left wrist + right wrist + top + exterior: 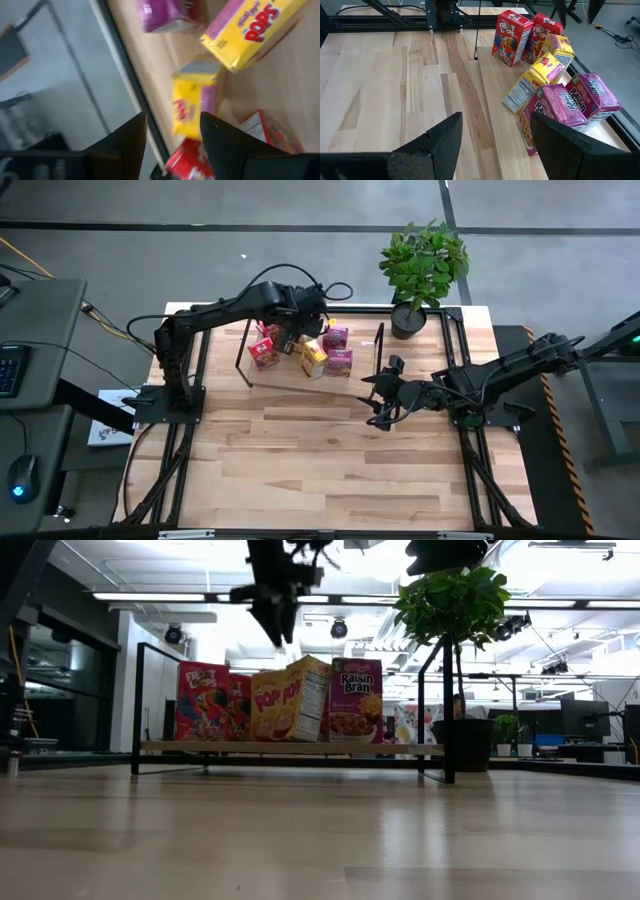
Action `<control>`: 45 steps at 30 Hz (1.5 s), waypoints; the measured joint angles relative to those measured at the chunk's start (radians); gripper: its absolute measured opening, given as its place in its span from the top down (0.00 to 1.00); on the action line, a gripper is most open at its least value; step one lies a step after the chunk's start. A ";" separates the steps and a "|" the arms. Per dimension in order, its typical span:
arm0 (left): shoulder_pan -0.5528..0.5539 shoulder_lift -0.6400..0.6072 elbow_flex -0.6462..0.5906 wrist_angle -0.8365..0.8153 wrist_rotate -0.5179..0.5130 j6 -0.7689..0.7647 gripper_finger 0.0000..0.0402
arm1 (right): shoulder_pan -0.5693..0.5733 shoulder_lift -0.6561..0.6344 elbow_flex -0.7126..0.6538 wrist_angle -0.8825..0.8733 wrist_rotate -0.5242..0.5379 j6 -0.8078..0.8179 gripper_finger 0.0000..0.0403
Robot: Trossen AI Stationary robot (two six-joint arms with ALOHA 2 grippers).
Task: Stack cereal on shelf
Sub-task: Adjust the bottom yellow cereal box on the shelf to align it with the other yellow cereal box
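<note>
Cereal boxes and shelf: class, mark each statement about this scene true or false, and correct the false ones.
1. All six cereal boxes sit on the shelf. True.
2. The left pincer grips a yellow box. False: it hangs open above the boxes, holding nothing.
3. The right pincer is open and empty. True.
4. A potted plant stands at the table's near left corner. False: it stands at the far right corner.
5. The two red boxes stand side by side. True.

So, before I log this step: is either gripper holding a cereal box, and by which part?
Neither. The left gripper hovers open above the cereal boxes; the right gripper is open and empty beside the shelf.
</note>
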 joint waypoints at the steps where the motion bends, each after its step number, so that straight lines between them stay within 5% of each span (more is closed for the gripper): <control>1: -0.008 0.000 0.023 -0.014 -0.023 -0.008 0.57 | 0.000 0.000 0.000 0.000 0.003 0.000 0.44; 6: -0.058 -0.028 0.162 -0.062 -0.123 -0.084 0.58 | 0.000 0.000 0.000 0.001 0.005 0.000 0.44; 13: -0.078 -0.188 0.203 -0.057 -0.079 -0.508 0.77 | 0.000 0.000 -0.001 0.007 0.004 0.000 0.44; 17: -0.105 -0.347 0.015 -0.042 -0.065 -0.668 0.97 | 0.000 0.000 -0.001 0.007 0.004 0.000 0.44; 25: -0.400 -0.645 -0.580 0.079 -0.323 -1.115 1.00 | 0.000 0.000 -0.001 0.007 0.004 -0.003 0.44; 32: -0.611 -0.548 -0.782 0.067 -0.297 -1.470 1.00 | 0.000 0.000 -0.001 0.007 0.006 -0.011 0.44; 39: -0.731 -0.404 -0.782 0.069 -0.581 -1.599 1.00 | 0.000 0.000 -0.001 0.006 0.006 -0.008 0.44; 45: -0.732 -0.382 -0.783 0.063 -0.626 -1.751 1.00 | 0.000 0.000 -0.001 0.006 0.008 -0.008 0.44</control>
